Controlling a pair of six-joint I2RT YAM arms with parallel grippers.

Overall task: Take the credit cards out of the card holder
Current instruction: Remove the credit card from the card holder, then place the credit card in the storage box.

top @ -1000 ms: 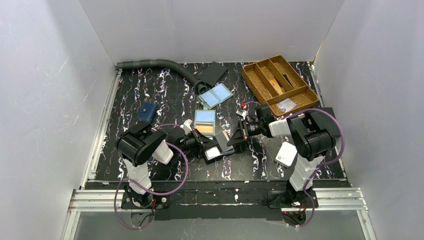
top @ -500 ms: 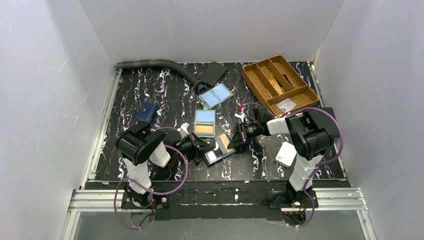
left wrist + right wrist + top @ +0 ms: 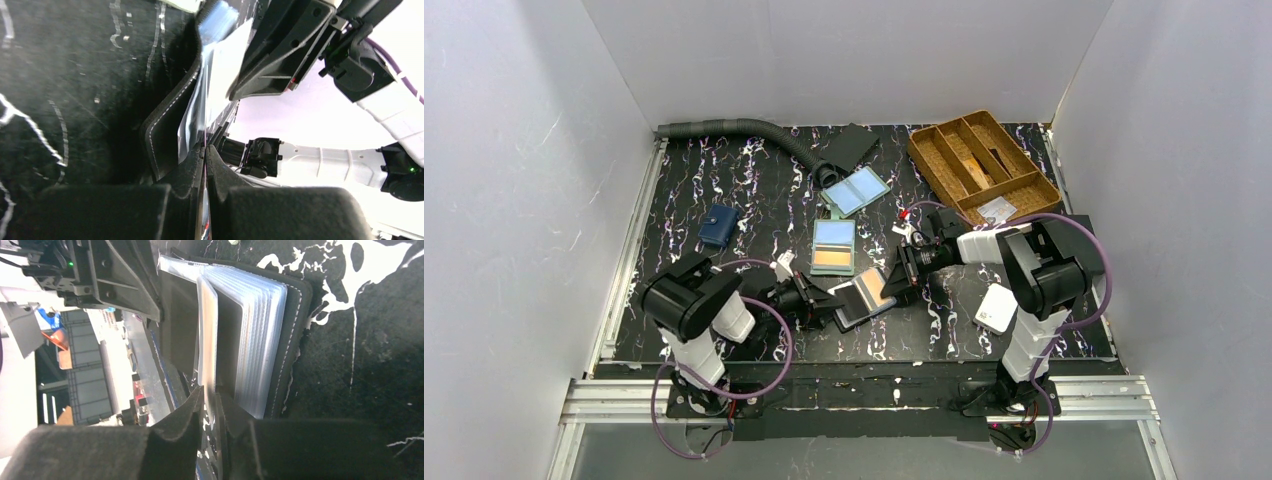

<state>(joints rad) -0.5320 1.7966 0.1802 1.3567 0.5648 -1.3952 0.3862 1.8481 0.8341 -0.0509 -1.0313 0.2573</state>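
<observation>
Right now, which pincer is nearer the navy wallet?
Left. The left pincer, on the holder, lies right of the wallet; the right pincer, also gripping it, farther right.

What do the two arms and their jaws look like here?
The left arm and right arm match: bulky black joint housings joined by white rounded link sections, on black bases. A thin purple cable loops loosely along each. The jaws are black, flat-sided, with matte, softly textured tips. No sleeves or readable markings show.
</observation>
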